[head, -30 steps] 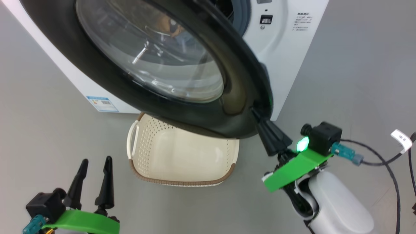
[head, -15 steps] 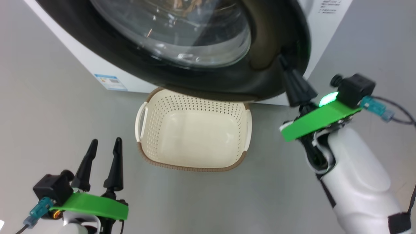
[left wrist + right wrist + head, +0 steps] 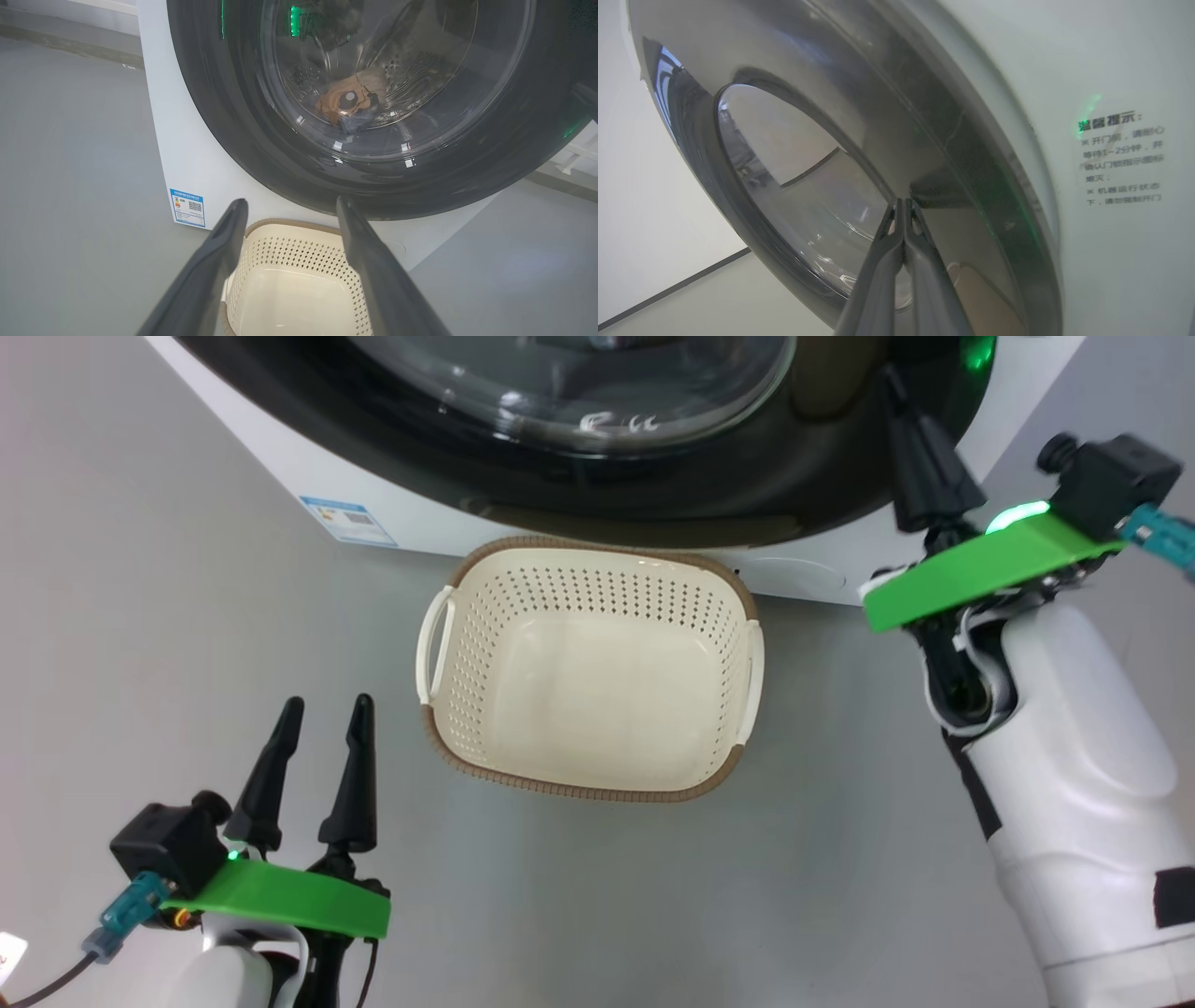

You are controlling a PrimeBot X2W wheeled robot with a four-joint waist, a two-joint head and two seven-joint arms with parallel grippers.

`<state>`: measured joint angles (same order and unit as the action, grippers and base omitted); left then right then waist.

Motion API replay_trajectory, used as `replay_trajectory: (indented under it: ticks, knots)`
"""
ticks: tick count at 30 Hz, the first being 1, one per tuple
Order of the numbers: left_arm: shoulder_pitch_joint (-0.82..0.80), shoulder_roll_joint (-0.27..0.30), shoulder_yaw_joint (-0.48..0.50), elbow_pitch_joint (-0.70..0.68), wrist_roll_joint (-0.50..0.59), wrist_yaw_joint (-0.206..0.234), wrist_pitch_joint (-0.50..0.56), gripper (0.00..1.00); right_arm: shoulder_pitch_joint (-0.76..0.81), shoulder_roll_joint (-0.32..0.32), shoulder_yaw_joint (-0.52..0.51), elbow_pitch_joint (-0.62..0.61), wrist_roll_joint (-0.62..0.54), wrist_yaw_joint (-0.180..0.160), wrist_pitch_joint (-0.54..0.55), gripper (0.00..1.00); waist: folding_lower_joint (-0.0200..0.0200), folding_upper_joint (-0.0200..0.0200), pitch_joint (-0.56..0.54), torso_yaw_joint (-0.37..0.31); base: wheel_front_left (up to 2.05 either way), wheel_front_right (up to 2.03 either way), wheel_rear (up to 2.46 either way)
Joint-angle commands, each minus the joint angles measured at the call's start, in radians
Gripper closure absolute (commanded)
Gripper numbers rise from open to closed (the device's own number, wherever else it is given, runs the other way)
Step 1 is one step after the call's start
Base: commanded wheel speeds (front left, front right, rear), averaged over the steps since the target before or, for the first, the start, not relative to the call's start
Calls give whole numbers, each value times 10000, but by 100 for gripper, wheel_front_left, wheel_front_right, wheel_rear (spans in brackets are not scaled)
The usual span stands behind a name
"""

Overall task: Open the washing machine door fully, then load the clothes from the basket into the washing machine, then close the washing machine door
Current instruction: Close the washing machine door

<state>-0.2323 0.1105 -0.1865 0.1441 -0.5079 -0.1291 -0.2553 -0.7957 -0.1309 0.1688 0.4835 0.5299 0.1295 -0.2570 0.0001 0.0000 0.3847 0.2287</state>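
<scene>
The washing machine door [image 3: 653,476], a black rim around bulging glass, lies close against the front of the white washing machine [image 3: 280,457]. My right gripper [image 3: 892,378] is shut, its tips against the door's right rim [image 3: 943,154] with nothing between the fingers. Through the glass, orange-brown and blue clothes [image 3: 350,100] lie in the drum. The cream basket [image 3: 579,791] stands empty on the floor below the door. My left gripper [image 3: 327,705] hangs open at the lower left, short of the basket [image 3: 289,252], holding nothing.
Grey floor surrounds the machine on all sides. A blue label [image 3: 347,520] marks the machine's lower left corner, and a sticker with printed text [image 3: 1122,158] sits right of the door. My right forearm [image 3: 1074,756] stands right of the basket.
The door has swung from half open to against the machine's front, with my shut right gripper following its rim. The head camera has shifted. The left gripper has stayed open and in place.
</scene>
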Motion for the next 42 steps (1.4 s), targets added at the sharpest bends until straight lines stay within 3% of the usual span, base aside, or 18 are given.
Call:
replay_trajectory:
  ticks: [1, 11, 18, 22, 23, 24, 25, 42]
  knots:
    - [-222, 210, 299, -255, -18, -15, -65, 0, -272, 142, 5, -212, -103, 12, -48, 100, -1, 0, 85, 70, 0, 0, 0]
    - [-452, 234, 163, -340, -25, -15, -65, 0, -979, 105, -724, -70, -152, 12, -48, 100, -1, 0, 372, 243, 0, 0, 0]
    - [-382, 265, 229, -285, 1, -15, -65, 0, -649, 134, -170, -122, -166, 12, -48, 100, -1, 0, 199, 143, 0, 0, 0]
    - [-240, 319, 309, -182, 25, -15, -65, 0, -159, 61, 215, -207, -21, 12, -48, 55, -1, 0, -69, 7, 0, 0, 0]
    - [-198, 336, 333, -156, 37, -15, -65, 0, -1, 45, 293, -228, 3, 12, -48, 33, -1, 0, -142, -35, 0, 0, 0]
    - [-157, 352, 356, -131, 50, -15, -65, 0, 160, 29, 364, -268, 25, 12, -48, 4, -1, 0, -215, -73, 0, 0, 0]
    - [-115, 368, 377, -105, 63, -15, -65, 0, 325, 22, 421, -316, 61, 12, -48, 0, -1, 0, -287, -112, 0, 0, 0]
    - [715, 816, 828, 225, 205, -16, -65, 0, 2932, -301, 789, -465, 101, 12, -48, 0, -1, 0, -1591, -1138, 1, -1, 0]
